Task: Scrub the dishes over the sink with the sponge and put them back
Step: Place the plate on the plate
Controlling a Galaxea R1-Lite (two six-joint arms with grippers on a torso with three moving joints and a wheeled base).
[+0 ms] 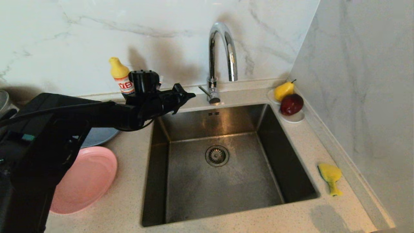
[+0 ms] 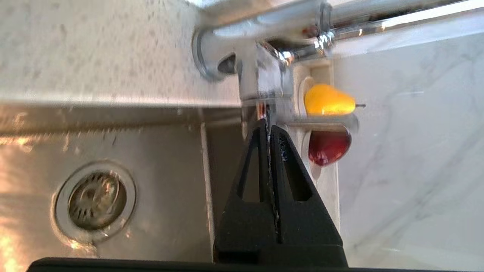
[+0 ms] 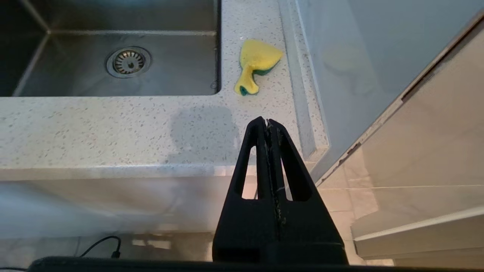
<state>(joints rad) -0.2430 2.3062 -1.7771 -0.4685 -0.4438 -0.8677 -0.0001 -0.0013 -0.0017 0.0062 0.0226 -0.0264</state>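
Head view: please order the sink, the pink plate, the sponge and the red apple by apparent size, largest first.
1. sink
2. pink plate, partly hidden by the arm
3. sponge and red apple: look alike, not ranked.

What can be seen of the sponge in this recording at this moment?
The sponge is small, soft and yellow with a green scouring layer showing along its edges. It is bent out of shape: a broad fan-like end pinches into a narrow twisted tail. It lies on the speckled countertop to the right of the sink, between the basin's edge and the wall. Nothing touches it but the counter; neither claw is near it.
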